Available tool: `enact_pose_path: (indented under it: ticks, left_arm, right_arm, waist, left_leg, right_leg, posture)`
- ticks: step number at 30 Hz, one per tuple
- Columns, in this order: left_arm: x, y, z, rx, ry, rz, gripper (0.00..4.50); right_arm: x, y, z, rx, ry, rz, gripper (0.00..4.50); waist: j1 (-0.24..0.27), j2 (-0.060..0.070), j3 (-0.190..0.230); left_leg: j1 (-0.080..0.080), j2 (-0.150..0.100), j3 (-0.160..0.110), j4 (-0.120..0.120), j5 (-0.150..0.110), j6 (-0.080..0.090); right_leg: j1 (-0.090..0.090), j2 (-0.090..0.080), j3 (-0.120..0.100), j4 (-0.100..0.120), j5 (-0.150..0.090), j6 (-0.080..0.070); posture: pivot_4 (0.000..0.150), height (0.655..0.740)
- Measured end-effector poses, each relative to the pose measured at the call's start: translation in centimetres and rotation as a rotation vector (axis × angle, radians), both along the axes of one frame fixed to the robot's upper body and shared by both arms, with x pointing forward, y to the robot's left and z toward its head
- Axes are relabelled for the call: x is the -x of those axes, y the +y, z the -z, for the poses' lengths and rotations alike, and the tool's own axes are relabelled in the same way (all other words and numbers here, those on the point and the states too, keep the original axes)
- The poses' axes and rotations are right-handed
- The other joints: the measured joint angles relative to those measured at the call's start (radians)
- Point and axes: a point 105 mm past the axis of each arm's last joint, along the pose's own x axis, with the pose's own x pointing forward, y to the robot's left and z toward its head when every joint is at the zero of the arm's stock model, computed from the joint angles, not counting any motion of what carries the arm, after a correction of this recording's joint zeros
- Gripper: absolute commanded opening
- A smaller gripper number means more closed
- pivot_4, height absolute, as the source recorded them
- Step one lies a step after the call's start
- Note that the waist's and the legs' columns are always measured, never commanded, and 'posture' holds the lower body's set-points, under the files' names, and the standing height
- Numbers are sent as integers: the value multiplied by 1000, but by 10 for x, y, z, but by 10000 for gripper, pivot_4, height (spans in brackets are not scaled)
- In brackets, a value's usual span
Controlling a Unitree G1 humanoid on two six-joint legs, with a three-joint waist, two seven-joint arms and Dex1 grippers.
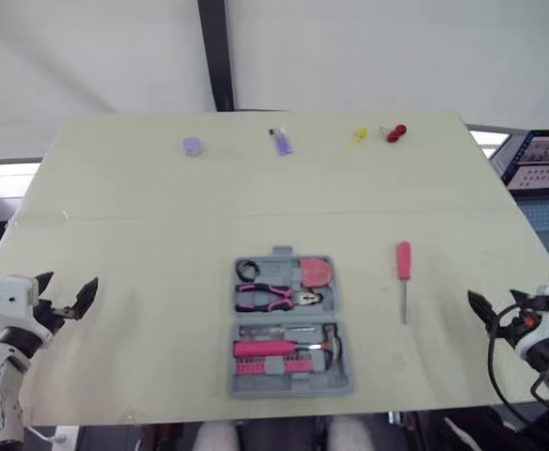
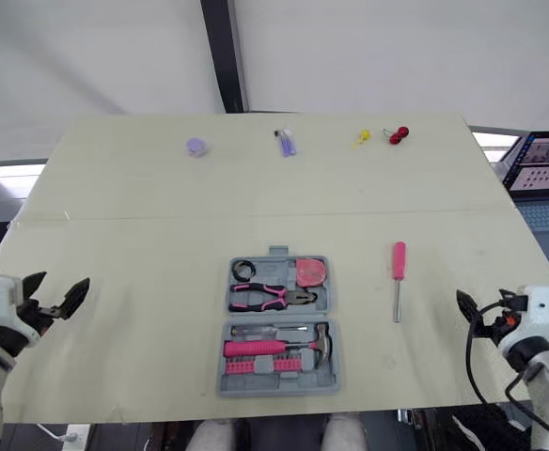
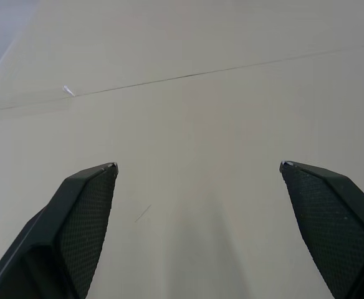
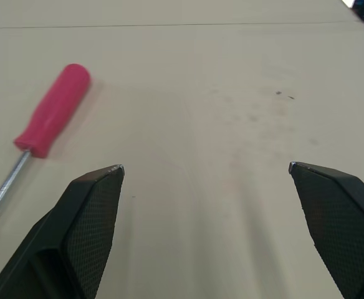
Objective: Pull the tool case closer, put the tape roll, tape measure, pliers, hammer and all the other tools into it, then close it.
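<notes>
Though uncased, screwdriver (image 1: 403,279) tip toward robot.

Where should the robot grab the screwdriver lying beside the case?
By the pink handle, coming down from above with the open right gripper, fingers across it. The screwdriver lies flat on the table, and the handle is far thicker than the shaft.

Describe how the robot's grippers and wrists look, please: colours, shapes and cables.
The left gripper and the right gripper each have two black, wedge-shaped fingers with finely textured inner faces. Behind each sits a white boxy wrist housing. A black cable loops at the right wrist.
</notes>
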Motion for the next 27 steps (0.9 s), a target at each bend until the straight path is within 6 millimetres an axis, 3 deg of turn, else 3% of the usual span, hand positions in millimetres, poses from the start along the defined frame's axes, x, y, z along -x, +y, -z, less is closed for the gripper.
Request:
enact_pose_path:
  ticks: [7, 9, 13, 17, 19, 23, 27]
  left_arm:
    - [-2, -3, 1, 3, -10, -1, 45000]
    - [-5, -16, -3, 4, -18, 59, 45000]
    - [-18, -74, -16, 10, -60, 318, 45000]
    - [-33, -157, -31, -16, -88, 713, 45000]
    - [-37, -187, -40, -34, -107, 872, 45000]
    - [-45, -244, -54, -55, -143, 1152, 45000]
    - [-40, -294, -53, -49, -159, 1358, 45000]
  right_arm:
    - [-7, -7, -8, 33, -63, 58, 44825]
    - [-7, -6, -6, 12, -61, 55, 44825]
    - [-16, 18, -8, -69, -67, -15, 44825]
    - [-34, 63, -11, -60, -49, -110, 44825]
    - [-40, 81, -9, -48, -30, -133, 44825]
    - [-51, 103, 5, -8, 38, -110, 44825]
    - [-60, 113, 10, -2, 62, -74, 44825]
  waist:
    - [-1, 0, 0]
    - [3, 0, 0]
    - [2, 1, 0]
    - [2, 3, 0]
    - [2, 4, 0]
    - [4, 5, 0]
    - [-1, 5, 0]
  left_leg:
    - [0, 0, 0, 0, 0, 0]
    - [0, 0, 0, 0, 0, 0]
    - [0, 0, 0, 1, 0, 0]
    - [0, 0, 0, 2, 0, 0]
    - [0, 0, 0, 1, 0, 0]
    - [-1, -1, 0, 2, 0, 0]
    - [0, -1, 0, 1, 0, 0]
  right_leg:
    - [0, 0, 0, 0, 0, 0]
    - [0, 0, 0, 0, 0, 0]
    - [0, 0, 0, 1, 0, 0]
    - [0, 0, 0, 2, 0, 0]
    - [-1, 0, 0, 1, 0, 0]
    - [0, 0, 0, 1, 0, 0]
    - [-1, 0, 0, 1, 0, 0]
  posture:
    - [1500, 7400]
    - [1500, 7400]
    - [1500, 7400]
    - [1500, 7400]
    - [1500, 7400]
    - [1500, 7400]
    - [1500, 7400]
